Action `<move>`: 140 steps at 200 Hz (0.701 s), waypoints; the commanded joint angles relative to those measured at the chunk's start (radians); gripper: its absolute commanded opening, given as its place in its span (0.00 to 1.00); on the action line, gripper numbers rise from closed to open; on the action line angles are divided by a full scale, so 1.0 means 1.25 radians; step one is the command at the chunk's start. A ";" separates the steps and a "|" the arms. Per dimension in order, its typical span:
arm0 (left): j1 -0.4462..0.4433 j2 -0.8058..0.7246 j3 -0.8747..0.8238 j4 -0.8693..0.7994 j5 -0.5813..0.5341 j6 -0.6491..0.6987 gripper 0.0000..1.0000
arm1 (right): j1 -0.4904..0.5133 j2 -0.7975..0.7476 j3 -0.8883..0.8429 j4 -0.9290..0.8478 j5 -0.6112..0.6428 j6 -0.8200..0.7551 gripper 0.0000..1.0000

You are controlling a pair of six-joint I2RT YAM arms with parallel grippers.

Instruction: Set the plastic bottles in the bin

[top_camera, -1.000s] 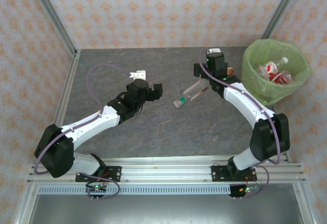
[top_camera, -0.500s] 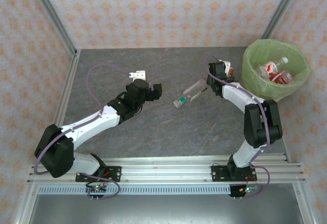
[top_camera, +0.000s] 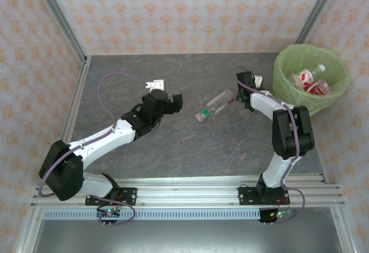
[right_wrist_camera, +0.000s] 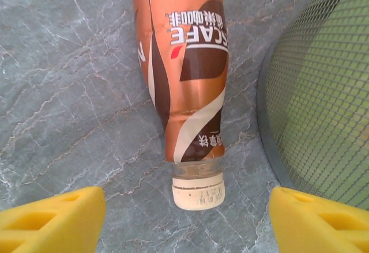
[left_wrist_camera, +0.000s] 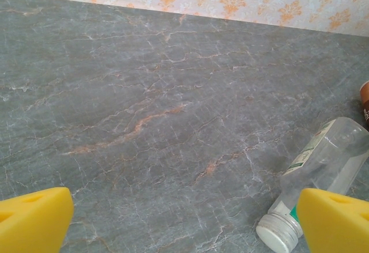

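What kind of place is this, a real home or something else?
Probably a staged robot test booth, not a home: wallpaper panels on metal frame posts, a marble-look table, a mounting rail at its near edge.

The bin (top_camera: 283,86) stands at the table's (top_camera: 173,143) two o'clock, bottles (top_camera: 304,80) inside. One bottle (right_wrist_camera: 184,68) lies at its nine, one other (top_camera: 218,99) beyond.

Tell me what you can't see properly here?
- Right wrist view: the brown bottle has its bottom cut off by the top edge.
- Left wrist view: the clear bottle is cut by the right edge; a yellow tool finger covers part of it.
- Top view: the bottles in the bin are too small to count.
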State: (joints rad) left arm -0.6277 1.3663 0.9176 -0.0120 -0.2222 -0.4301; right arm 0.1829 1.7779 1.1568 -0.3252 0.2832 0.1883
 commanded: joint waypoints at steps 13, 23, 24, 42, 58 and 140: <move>0.005 -0.003 0.005 -0.027 -0.037 -0.015 1.00 | -0.035 0.028 0.040 -0.105 -0.004 0.063 0.74; 0.005 -0.003 0.003 -0.029 -0.042 -0.015 1.00 | -0.046 0.029 0.038 -0.107 -0.024 0.065 0.73; 0.005 -0.003 0.003 -0.029 -0.042 -0.014 1.00 | -0.046 0.030 0.038 -0.106 -0.026 0.065 0.73; 0.005 -0.005 0.000 -0.028 -0.047 -0.013 1.00 | -0.049 0.042 0.048 -0.115 -0.061 0.049 0.71; 0.005 -0.003 0.001 -0.027 -0.048 -0.012 1.00 | -0.049 0.070 0.075 -0.143 -0.076 0.040 0.71; 0.006 0.005 0.011 -0.041 -0.071 -0.004 1.00 | -0.086 0.187 0.198 -0.237 -0.132 0.016 0.71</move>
State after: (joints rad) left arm -0.6273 1.3682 0.9176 -0.0235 -0.2527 -0.4297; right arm 0.1020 1.9865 1.3724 -0.5468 0.1562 0.2245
